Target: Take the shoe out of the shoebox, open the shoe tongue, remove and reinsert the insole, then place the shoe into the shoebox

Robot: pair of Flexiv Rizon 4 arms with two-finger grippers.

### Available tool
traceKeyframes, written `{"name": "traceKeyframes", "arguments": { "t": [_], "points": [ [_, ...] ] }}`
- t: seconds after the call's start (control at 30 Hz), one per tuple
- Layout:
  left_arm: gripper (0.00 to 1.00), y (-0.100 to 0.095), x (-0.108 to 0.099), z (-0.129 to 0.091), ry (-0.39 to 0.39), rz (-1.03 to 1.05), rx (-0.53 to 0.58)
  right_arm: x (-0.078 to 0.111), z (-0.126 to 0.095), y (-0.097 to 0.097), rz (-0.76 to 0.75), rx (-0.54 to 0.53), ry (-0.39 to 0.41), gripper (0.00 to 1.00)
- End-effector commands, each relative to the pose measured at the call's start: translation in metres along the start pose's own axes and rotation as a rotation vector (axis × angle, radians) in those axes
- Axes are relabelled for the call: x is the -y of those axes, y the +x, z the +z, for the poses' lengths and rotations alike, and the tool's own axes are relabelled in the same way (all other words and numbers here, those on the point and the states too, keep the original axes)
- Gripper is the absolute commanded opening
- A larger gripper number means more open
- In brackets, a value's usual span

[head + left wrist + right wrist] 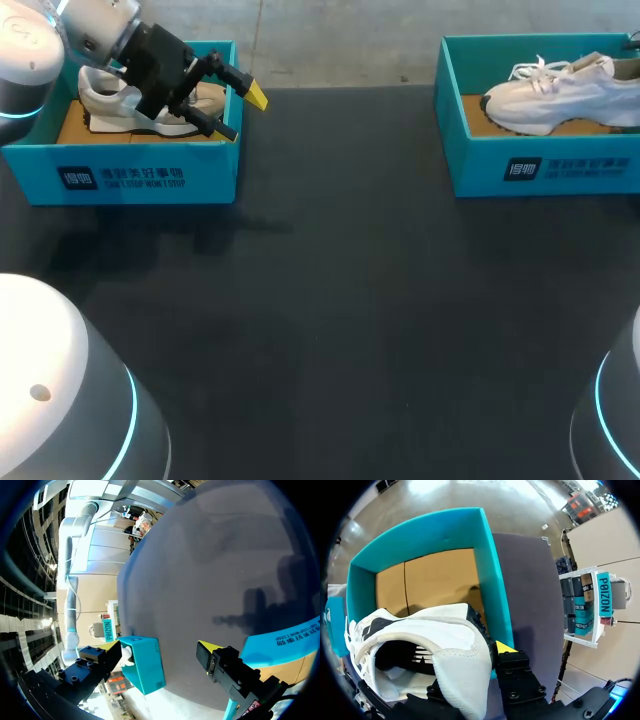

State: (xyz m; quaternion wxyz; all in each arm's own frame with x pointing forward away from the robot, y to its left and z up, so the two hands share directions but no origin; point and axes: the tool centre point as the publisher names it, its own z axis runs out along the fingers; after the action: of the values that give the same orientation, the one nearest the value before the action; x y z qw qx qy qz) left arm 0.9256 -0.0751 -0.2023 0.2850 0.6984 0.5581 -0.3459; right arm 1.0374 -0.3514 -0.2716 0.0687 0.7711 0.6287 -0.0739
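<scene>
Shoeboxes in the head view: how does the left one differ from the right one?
The left shoebox shows whole; the right shoebox is cut by the view's edge. The left gripper hangs over the left shoebox and hides part of the left shoe; the right shoe lies in plain sight, laces showing. Both shoeboxes are teal, lidless, and hold a pale shoe.

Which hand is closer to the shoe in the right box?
Right. The right hand is at the heel of that shoe; the left hand hovers over the left box.
</scene>
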Motion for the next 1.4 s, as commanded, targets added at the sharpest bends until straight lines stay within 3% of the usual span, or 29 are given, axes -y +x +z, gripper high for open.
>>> {"name": "traceKeyframes", "arguments": {
  "t": [0.03,0.53,1.4],
  "points": [
    [1.0,0.0,0.001,0.0,-0.001,0.001,-0.002,-0.005,0.012,0.001,0.004,-0.004,0.009,0.0],
    [1.0,0.0,0.001,0.0,-0.001,0.001,-0.002,-0.01,0.048,0.002,0.033,-0.021,0.047,0.0],
    [1.0,0.0,0.001,0.0,-0.001,0.001,-0.002,0.007,0.063,0.005,0.056,-0.011,0.064,0.0]
  ]
}}
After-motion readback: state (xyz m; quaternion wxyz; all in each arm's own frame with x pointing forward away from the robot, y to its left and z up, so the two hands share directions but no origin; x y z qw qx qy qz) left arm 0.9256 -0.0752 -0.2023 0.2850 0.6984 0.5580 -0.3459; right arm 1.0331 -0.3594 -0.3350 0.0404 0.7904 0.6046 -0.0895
